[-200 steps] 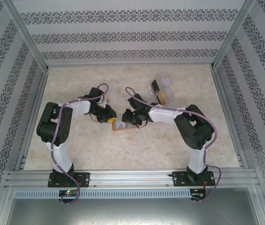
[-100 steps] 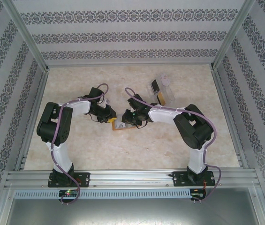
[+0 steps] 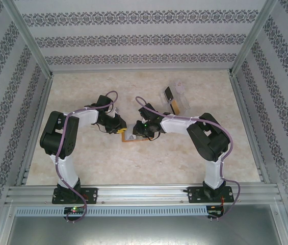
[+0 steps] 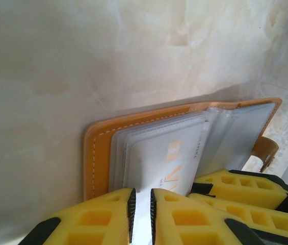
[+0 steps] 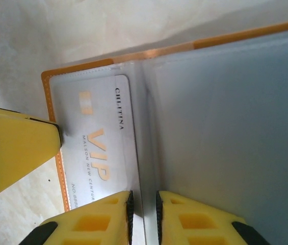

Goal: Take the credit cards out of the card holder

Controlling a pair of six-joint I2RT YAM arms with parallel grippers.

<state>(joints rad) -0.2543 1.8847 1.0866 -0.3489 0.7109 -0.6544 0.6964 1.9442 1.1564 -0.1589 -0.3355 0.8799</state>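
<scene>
Two arms meet at the middle of the pale marbled desk (image 3: 82, 87). Both bend over the small flat orange card holder (image 3: 128, 139), which lies open on the desk between them. From above, their wrists cover most of it, leaving just an orange corner on the near side.

The left fingers (image 4: 127, 205) are clenched almost shut on the holder's left edge, with a thin pale strip of its pockets pinched between them. The right fingers (image 5: 126, 206) are also nearly shut. They grasp a thin edge at the fold, where a greyish clear pocket leaf (image 5: 225, 127) rises towards the right wrist camera. I cannot tell whether a card edge is caught in that grip as well.

One white rectangular plastic card with gold "VIP" lettering (image 5: 100, 148) sits inside the left-hand pocket, under its clear film. The tip of a left finger presses on the orange border just beside the card's left side, and the right fingers stand at its right edge, so it is hemmed in on both sides. A small orange tab (image 4: 266, 150) sticks out from the holder's far cover.

Well apart, to the far right, stands a clear plastic tray (image 3: 183, 98). A dark card (image 3: 168, 93) and a yellow-orange card (image 3: 175, 106) rest against it.
</scene>
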